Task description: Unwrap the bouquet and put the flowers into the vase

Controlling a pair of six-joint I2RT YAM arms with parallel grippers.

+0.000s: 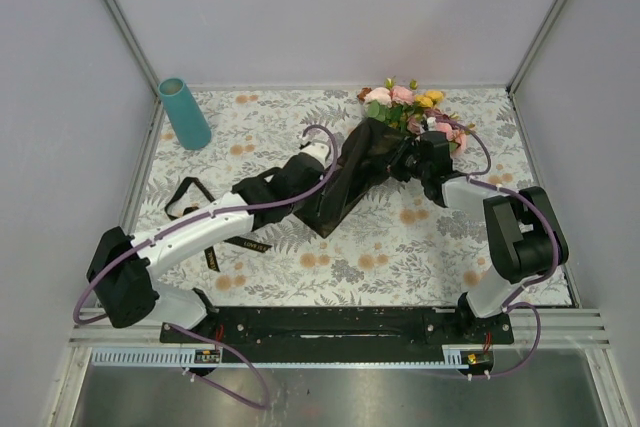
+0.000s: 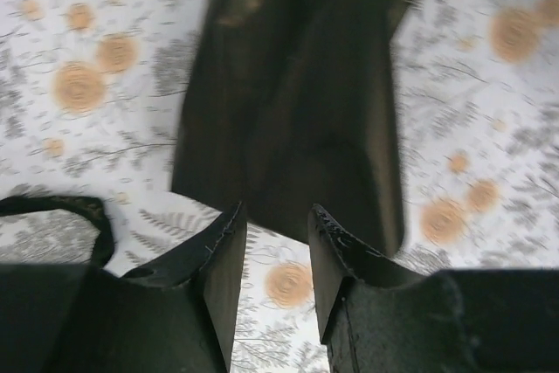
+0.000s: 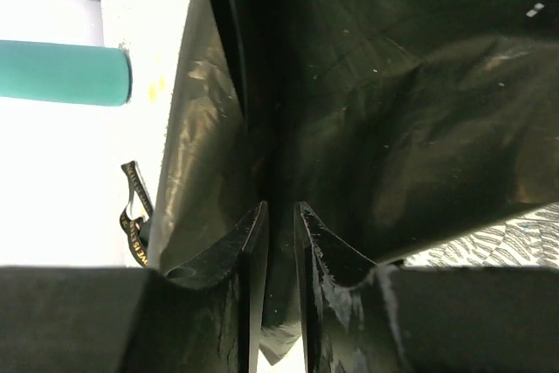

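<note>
open: near-right tablecloth (image 1: 420, 247) | blocked: centre, bouquet (image 1: 365, 162); left, ribbon (image 1: 250, 244) | far-left corner: vase (image 1: 185, 114)

Gold lettering along the black ribbon (image 1: 252, 244) lying on the surface, too small to read from above. Same gold print on that ribbon in the right wrist view (image 3: 132, 216), turned sideways and blurred, with only "VE IS" certain. Nothing legible anywhere else.
</note>
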